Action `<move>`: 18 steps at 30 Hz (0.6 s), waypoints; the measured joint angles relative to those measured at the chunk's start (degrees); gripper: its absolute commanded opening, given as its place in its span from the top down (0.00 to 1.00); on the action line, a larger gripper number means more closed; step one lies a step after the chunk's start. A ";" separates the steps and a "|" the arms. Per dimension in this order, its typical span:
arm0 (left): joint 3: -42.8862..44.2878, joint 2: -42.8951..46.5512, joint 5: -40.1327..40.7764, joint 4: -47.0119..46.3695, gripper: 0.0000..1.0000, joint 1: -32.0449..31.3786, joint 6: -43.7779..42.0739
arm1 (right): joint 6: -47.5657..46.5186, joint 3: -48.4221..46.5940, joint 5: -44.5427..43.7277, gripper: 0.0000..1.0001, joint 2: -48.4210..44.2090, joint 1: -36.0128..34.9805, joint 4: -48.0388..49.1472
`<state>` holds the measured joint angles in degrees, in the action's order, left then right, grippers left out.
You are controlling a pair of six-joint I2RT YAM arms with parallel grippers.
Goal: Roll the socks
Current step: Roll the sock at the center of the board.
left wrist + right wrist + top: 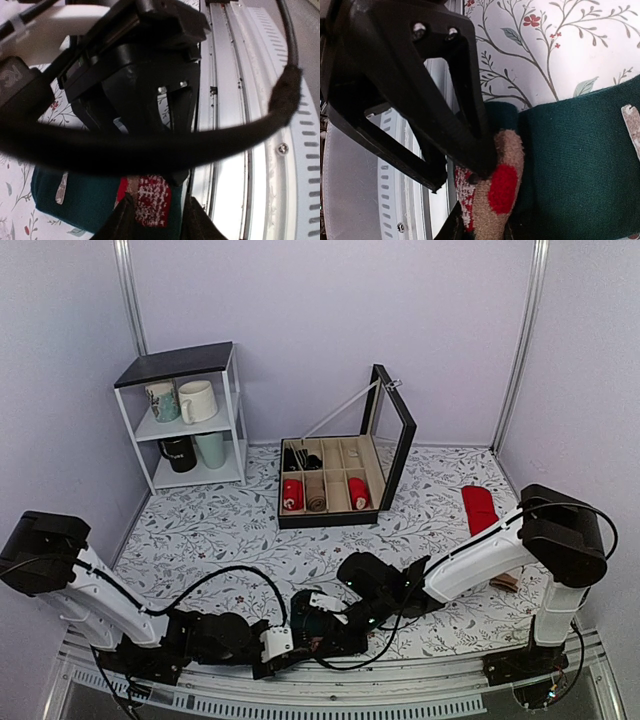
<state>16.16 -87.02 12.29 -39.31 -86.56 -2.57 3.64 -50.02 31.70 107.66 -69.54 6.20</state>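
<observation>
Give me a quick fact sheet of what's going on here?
Job: rolling the socks, dark teal
Right gripper: shut on the socks' red-and-beige patterned end
Left gripper: fingers either side of that same end; grip unclear
Also lying out: red socks, on the right
Background: open sock box; shelf holding mugs

The table point(220, 530) is covered with a white cloth printed with leaves and small flowers, and a metal rail point(420, 680) runs along its near edge. At the back left a white shelf unit point(185, 365) stands on the cloth. Near the middle sits an open black box point(330, 521). Red socks point(479, 508) lie at the right, with a small brown thing point(507, 582) nearer to the rail. The teal socks point(580, 165) lie on the cloth just beside the rail.
</observation>
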 measured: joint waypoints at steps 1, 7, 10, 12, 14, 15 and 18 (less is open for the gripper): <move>0.09 -0.55 0.52 -0.31 0.66 -0.13 0.24 | 0.00 -0.20 0.20 0.79 0.07 0.09 -0.31; 0.94 -3.37 3.17 -1.51 0.60 -0.57 1.55 | 0.02 -0.52 0.98 0.80 0.39 0.39 -0.76; 1.20 -4.13 4.83 -1.70 0.53 -1.09 2.69 | 0.07 -0.63 1.55 0.80 0.61 0.63 -0.81; 1.20 -4.24 6.21 -1.70 0.54 -1.75 3.04 | 0.04 -0.68 1.75 0.80 0.70 0.72 -0.81; 1.05 -4.07 7.52 -1.70 0.53 -2.45 3.06 | 0.07 -0.70 1.86 0.80 0.74 0.72 -0.79; 0.74 -3.67 8.20 -1.73 0.52 -2.80 3.06 | 0.04 -0.72 1.90 0.80 0.76 0.76 -0.79; -1.29 -1.38 10.01 -1.97 0.50 -3.50 3.10 | 0.04 -0.72 2.12 0.80 0.81 0.85 -0.79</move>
<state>14.87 -88.40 22.31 -41.28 -90.06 0.54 3.68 -50.74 33.82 108.47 -68.69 5.41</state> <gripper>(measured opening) 0.490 0.204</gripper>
